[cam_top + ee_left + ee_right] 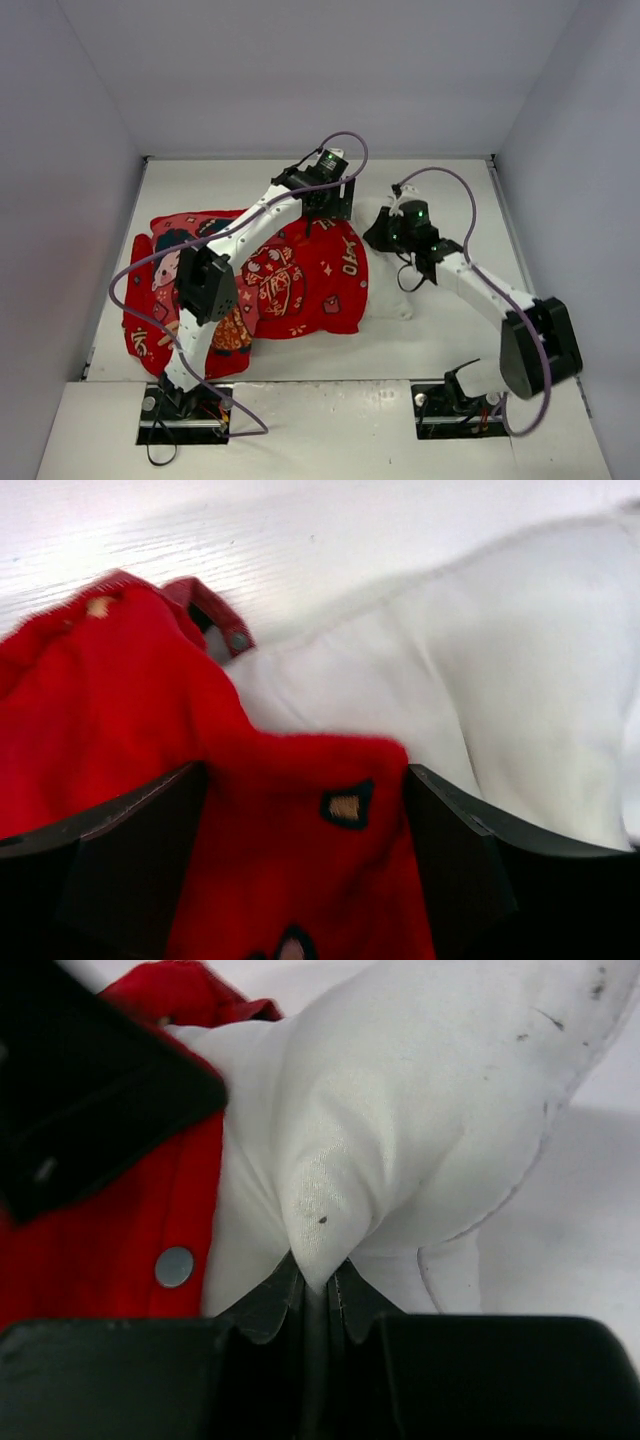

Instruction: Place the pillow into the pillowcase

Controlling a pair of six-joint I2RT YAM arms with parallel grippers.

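Note:
The red pillowcase (290, 285) lies spread across the left and middle of the table, print side up. The white pillow (388, 300) sticks out of its right side; the rest is hidden inside. My left gripper (325, 205) is at the pillowcase's far right corner. In the left wrist view, it (305, 780) is shut on a bunch of red pillowcase (100, 700) next to the pillow (500, 680). My right gripper (388, 235) is just right of it. In the right wrist view, it (318, 1282) is shut on a pinched fold of the pillow (400, 1110).
Grey enclosure walls (90, 100) stand on the left, back and right of the white table (450, 330). A metal snap (174, 1266) sits on the pillowcase's opening edge (90, 1260). The left gripper's black body (90, 1090) is close beside my right gripper.

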